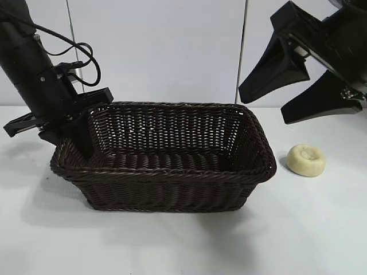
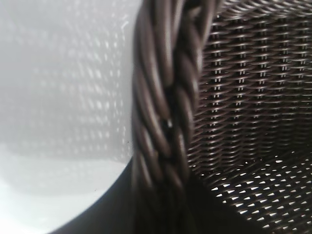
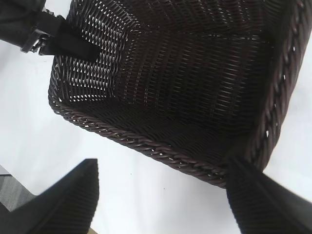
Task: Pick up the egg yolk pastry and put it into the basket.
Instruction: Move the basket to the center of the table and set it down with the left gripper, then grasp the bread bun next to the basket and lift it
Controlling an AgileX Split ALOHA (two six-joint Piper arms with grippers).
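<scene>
Exterior view: the basket (image 1: 163, 152) sits mid-desk on the white desk (image 1: 321, 229). The egg yolk pastry (image 1: 306, 159) lies on the desk just beside the basket's right end, apart from it, dimple up. The left arm slants down from the upper left; the left gripper (image 1: 80, 134) straddles the basket's left rim, one finger inside the wall, clenched on the basket. The right gripper (image 1: 298, 94) hangs in the air above the pastry, well clear of it, fingers spread wide, grasping nothing.

Left wrist view: the braided rim of the basket (image 2: 163, 122) fills the middle, very close; woven inner wall to one side, desk (image 2: 53, 185) to the other.

Right wrist view: the two spread fingertips (image 3: 63, 200) frame the basket (image 3: 195, 87) interior; the left gripper (image 3: 63, 41) grips the far rim.
</scene>
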